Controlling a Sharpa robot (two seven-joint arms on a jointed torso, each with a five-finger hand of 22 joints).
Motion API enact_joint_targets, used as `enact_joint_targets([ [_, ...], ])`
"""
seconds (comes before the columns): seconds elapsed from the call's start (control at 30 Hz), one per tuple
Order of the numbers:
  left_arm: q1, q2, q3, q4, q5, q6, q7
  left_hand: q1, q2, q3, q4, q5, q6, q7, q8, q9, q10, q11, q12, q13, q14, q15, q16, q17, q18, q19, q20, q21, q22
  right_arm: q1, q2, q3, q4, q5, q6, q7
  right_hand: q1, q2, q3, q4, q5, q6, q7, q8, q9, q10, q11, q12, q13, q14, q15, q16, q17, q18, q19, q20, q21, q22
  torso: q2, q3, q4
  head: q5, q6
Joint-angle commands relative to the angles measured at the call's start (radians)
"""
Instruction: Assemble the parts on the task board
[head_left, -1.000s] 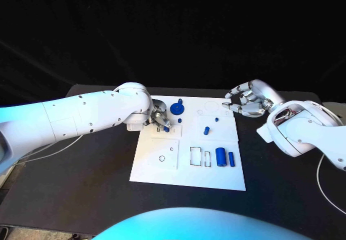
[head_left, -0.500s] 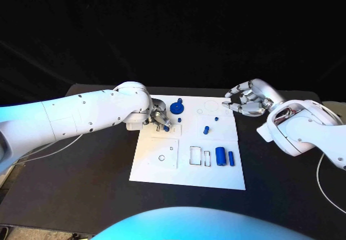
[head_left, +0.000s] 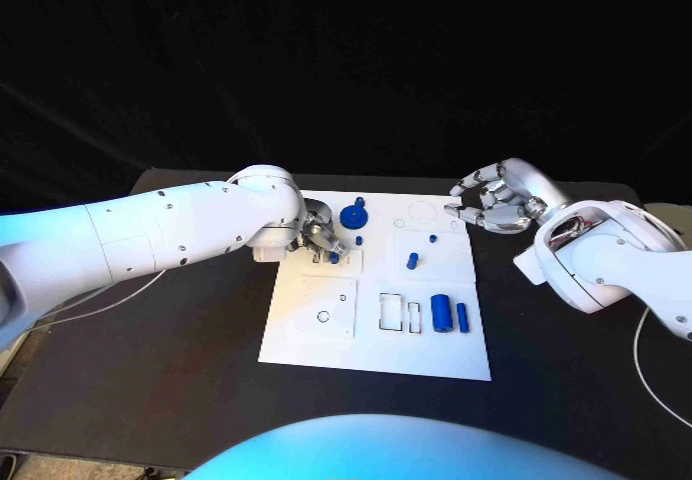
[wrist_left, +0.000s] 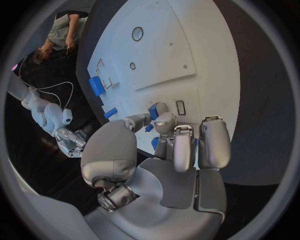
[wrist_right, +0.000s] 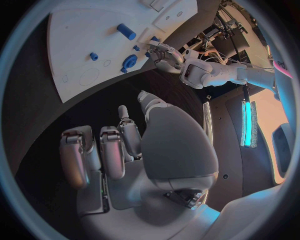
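Under my left hand (head_left: 320, 240), at the board's (head_left: 325, 340) far left corner, I am seeing a small blue part (head_left: 333, 257) pinched at the fingertips (wrist_left: 164, 120); the left wrist view shows blue on both sides of those fingertips, right at the board surface. Whether the part is seated or only touching the board, I cannot tell. Just beyond this hand a blue disc (head_left: 356, 215) is lying on the board. Farther from the hand, toward the board's middle, two short blue pegs (head_left: 413, 261) are resting, and nearer me two blue cylinders (head_left: 441, 312) are lying side by side next to rectangular outlines.

My right hand (head_left: 495, 204) is hovering beside the board's far right corner, well apart from every part. I am reading it as holding nothing, its fingers (wrist_right: 103, 152) curled loosely inward but apart from the thumb.
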Motion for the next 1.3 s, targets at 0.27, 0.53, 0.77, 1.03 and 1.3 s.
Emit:
enact_joint_targets([
  [0.27, -0.004, 0.002, -0.002, 0.003, 0.013, 0.014, 0.009, -0.008, -0.001, -0.012, 0.005, -0.005, 0.003, 0.006, -0.005, -0.002, 0.006, 0.002, 0.007, 0.002, 0.099, -0.005, 0.004, 0.237, -0.014, 0.003, 0.000, 0.004, 0.001, 0.000, -0.001, 0.000, 0.001, -0.010, 0.008, 0.003, -0.016, 0.001, 0.001, 0.003, 0.002, -0.005, -0.005, 0.006, 0.001, -0.001, -0.005, -0.003, 0.055, 0.096, -0.007, -0.005, 0.241, -0.005, 0.101, -0.010, -0.002, 0.258, 0.000, -0.0003, -0.0007, 0.000, 0.002],
  [0.53, -0.004, -0.017, 0.004, 0.023, 0.011, 0.001, 0.011, -0.002, -0.007, -0.025, 0.006, -0.004, 0.001, 0.006, -0.006, -0.001, 0.004, 0.001, 0.004, -0.002, 0.097, -0.005, 0.002, 0.232, -0.013, 0.002, -0.001, 0.002, -0.003, -0.001, -0.001, 0.000, 0.000, -0.010, 0.007, 0.004, -0.017, 0.000, 0.000, 0.003, 0.001, -0.006, -0.005, 0.007, 0.002, -0.001, -0.005, -0.003, 0.055, 0.096, -0.007, -0.005, 0.241, -0.005, 0.101, -0.010, -0.002, 0.258, 0.000, -0.0007, -0.0004, -0.002, 0.004],
  [0.77, -0.003, -0.039, 0.032, 0.052, 0.009, -0.015, 0.013, 0.001, -0.009, -0.030, 0.007, -0.003, -0.001, 0.006, -0.006, -0.001, 0.000, 0.002, -0.001, -0.009, 0.096, -0.005, 0.000, 0.228, -0.013, 0.001, -0.001, 0.001, -0.005, -0.002, -0.001, 0.000, -0.003, -0.010, 0.007, 0.005, -0.020, 0.000, -0.001, 0.003, 0.001, -0.006, -0.005, 0.007, 0.002, -0.002, -0.005, -0.003, 0.055, 0.096, -0.007, -0.005, 0.240, -0.005, 0.101, -0.010, -0.003, 0.258, 0.000, -0.0007, -0.0001, -0.003, 0.010],
  [1.03, 0.032, -0.067, 0.061, 0.066, 0.033, -0.055, 0.019, 0.056, -0.027, -0.068, 0.021, 0.003, -0.078, 0.039, -0.080, -0.035, -0.064, 0.028, -0.077, -0.098, 0.084, 0.015, -0.024, 0.183, -0.006, -0.016, 0.009, -0.024, -0.044, -0.003, 0.001, 0.000, -0.012, -0.009, 0.008, 0.005, -0.020, 0.000, -0.001, 0.003, 0.001, -0.006, -0.005, 0.007, 0.002, -0.002, -0.005, -0.003, 0.055, 0.096, -0.007, -0.005, 0.240, -0.005, 0.101, -0.010, -0.003, 0.258, 0.000, 0.0002, -0.0016, -0.004, 0.019],
  [1.3, 0.072, -0.068, 0.067, 0.004, 0.042, -0.056, 0.023, 0.101, -0.050, -0.105, 0.030, 0.002, -0.083, 0.058, -0.134, -0.080, -0.096, 0.045, -0.111, -0.144, 0.080, 0.031, -0.034, 0.167, -0.001, -0.026, 0.024, -0.040, -0.069, -0.003, 0.000, 0.000, -0.015, -0.009, 0.010, 0.003, -0.023, -0.001, -0.001, 0.003, 0.001, -0.007, -0.005, 0.008, 0.002, -0.001, -0.005, -0.002, 0.056, 0.096, -0.007, -0.005, 0.241, -0.005, 0.101, -0.010, -0.002, 0.259, 0.002, 0.0009, -0.0011, -0.009, 0.030],
])
